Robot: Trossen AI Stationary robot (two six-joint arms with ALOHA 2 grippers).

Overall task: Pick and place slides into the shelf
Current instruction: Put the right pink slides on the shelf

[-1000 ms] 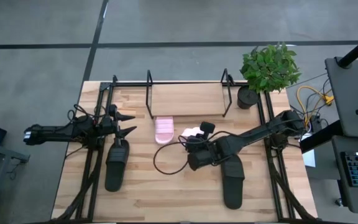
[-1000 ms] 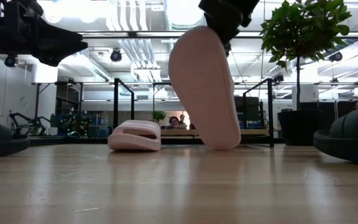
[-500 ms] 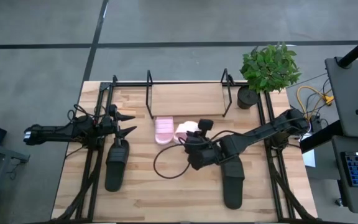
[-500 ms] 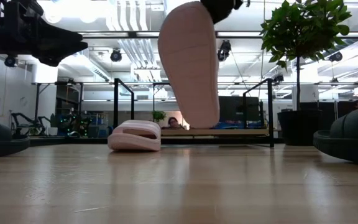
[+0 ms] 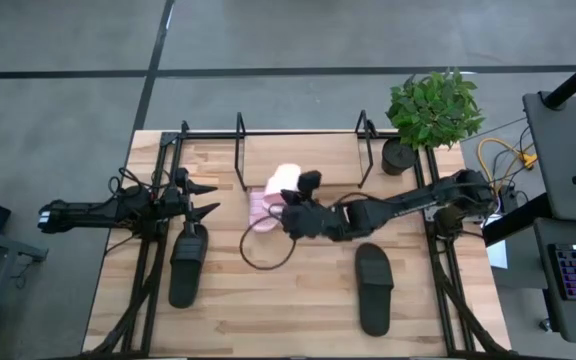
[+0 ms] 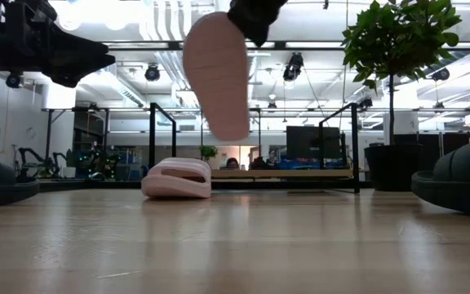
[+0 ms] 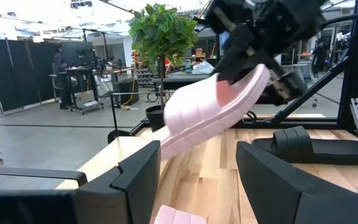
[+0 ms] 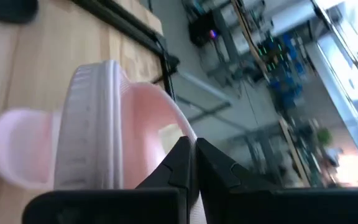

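Note:
My right gripper [image 5: 294,205] is shut on a light pink slide [image 5: 287,183] and carries it in the air just in front of the shelf [image 5: 298,158], a low black bar rack on a wooden board at the table's far edge. The second pink slide [image 5: 260,213] lies sole-down on the table below it. One black slide [image 5: 188,263] lies near the left arm, the other [image 5: 373,288] toward the near right. My left gripper [image 5: 209,199] hovers open at the table's left, touching nothing. My right gripper pinches the pink slide at the strap between its two fingers [image 8: 180,163]. The slide is lifted clear of the table; in the low view it hangs tilted below the gripper, sole [image 6: 217,77] toward the camera, its free end lowest.
A potted plant [image 5: 432,108] stands at the far right corner beside the shelf. A dark cable loop [image 5: 268,252] hangs from the right arm above the table. Black arm frames run along both table sides. People sit in the room beyond the table.
My right gripper has moved up and toward the far left, toward the shelf, staying shut on the pink slide. The slide's lower end, which hung close to the table a second ago, has risen well clear, and the slide now hangs over the other pink slide.

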